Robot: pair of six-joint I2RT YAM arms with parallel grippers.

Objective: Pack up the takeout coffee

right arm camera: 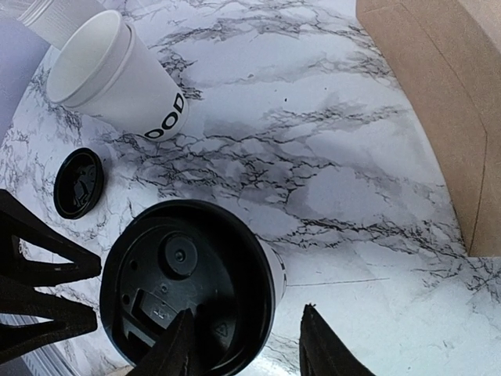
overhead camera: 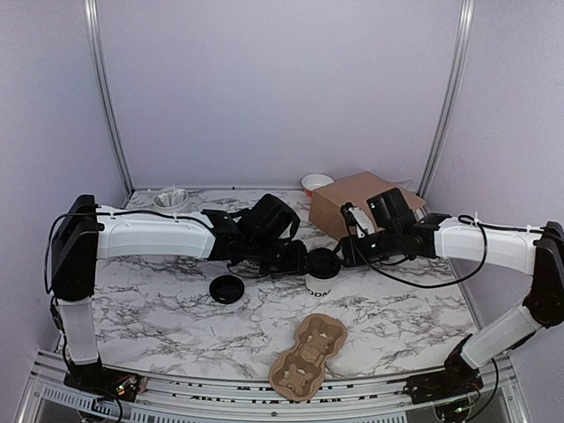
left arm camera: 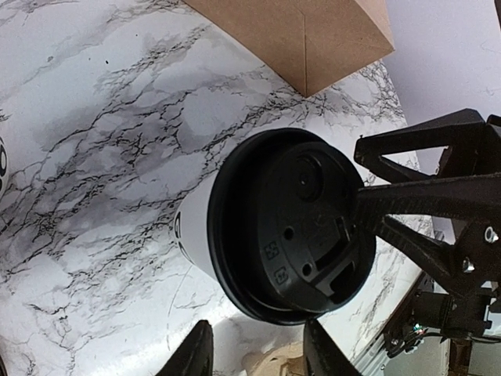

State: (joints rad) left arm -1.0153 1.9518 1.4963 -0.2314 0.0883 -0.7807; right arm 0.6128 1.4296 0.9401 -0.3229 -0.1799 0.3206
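Note:
The takeout coffee, a white paper cup [overhead camera: 319, 286] with black lettering and a black lid [overhead camera: 322, 263], stands upright at the table's middle. It also shows in the left wrist view [left arm camera: 290, 227] and the right wrist view [right arm camera: 188, 290]. My left gripper [overhead camera: 298, 257] is just left of the lid, open and empty [left arm camera: 257, 329]. My right gripper [overhead camera: 345, 254] is just right of it, open [right arm camera: 246, 313]. One right finger [right arm camera: 176, 352] overlaps the lid's rim and the other stands past the cup's side. I cannot tell whether either gripper touches the cup.
A molded cardboard cup carrier [overhead camera: 308, 357] lies near the front edge. A loose black lid [overhead camera: 227, 288] lies left of the cup. A second, lidless lettered cup [right arm camera: 117, 78] stands beyond it. A brown paper bag [overhead camera: 352, 207], a white bowl [overhead camera: 315, 182] and a stick canister [overhead camera: 170, 199] are at the back.

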